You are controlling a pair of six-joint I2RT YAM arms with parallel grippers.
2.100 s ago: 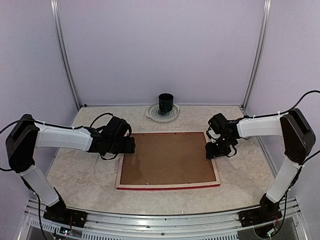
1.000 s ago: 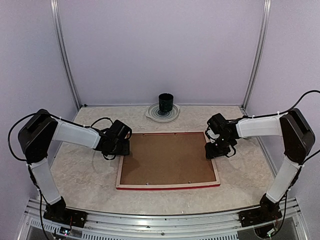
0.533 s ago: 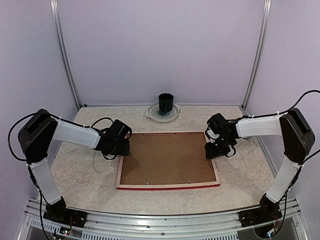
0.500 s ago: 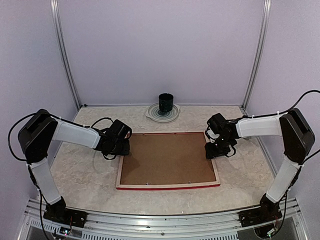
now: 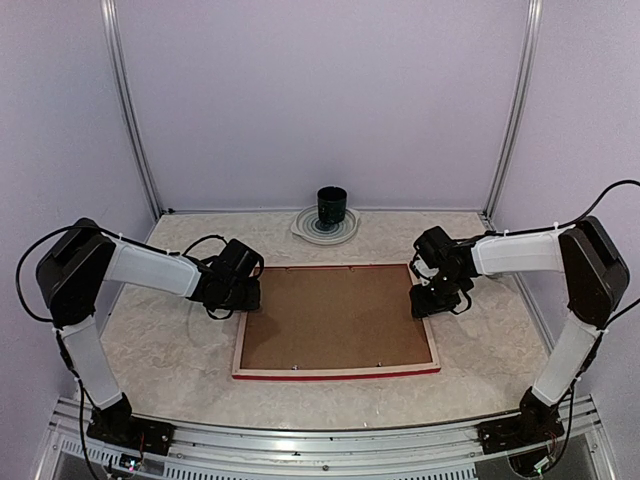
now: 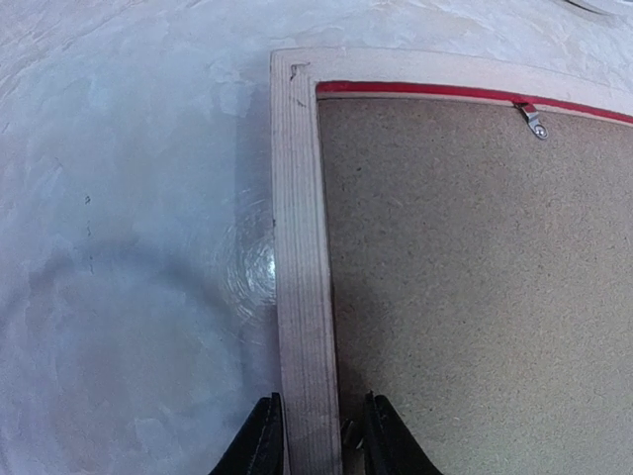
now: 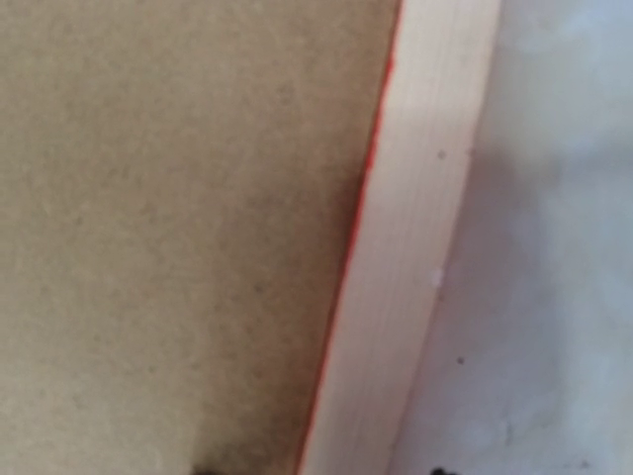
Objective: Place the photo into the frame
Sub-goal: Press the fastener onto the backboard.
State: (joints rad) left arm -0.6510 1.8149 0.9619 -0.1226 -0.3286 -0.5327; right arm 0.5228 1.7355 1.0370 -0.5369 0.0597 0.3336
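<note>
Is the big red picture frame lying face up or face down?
Face down: the red-edged wooden picture frame shows its pale back, with the brown cardboard backing board seated in it.

The frame (image 5: 337,372) lies flat across the middle of the table (image 5: 165,355), its backing board (image 5: 335,318) filling the opening. Bare tabletop stays open along its near side and out to both side walls (image 5: 320,100). The left gripper (image 6: 315,435) straddles the frame's left rail and the right gripper (image 5: 428,300) sits over the right rail, blocking both spots. A dark cup (image 5: 332,208) on a plate (image 5: 347,232) stands near the far rail, narrowing the way there.
</note>
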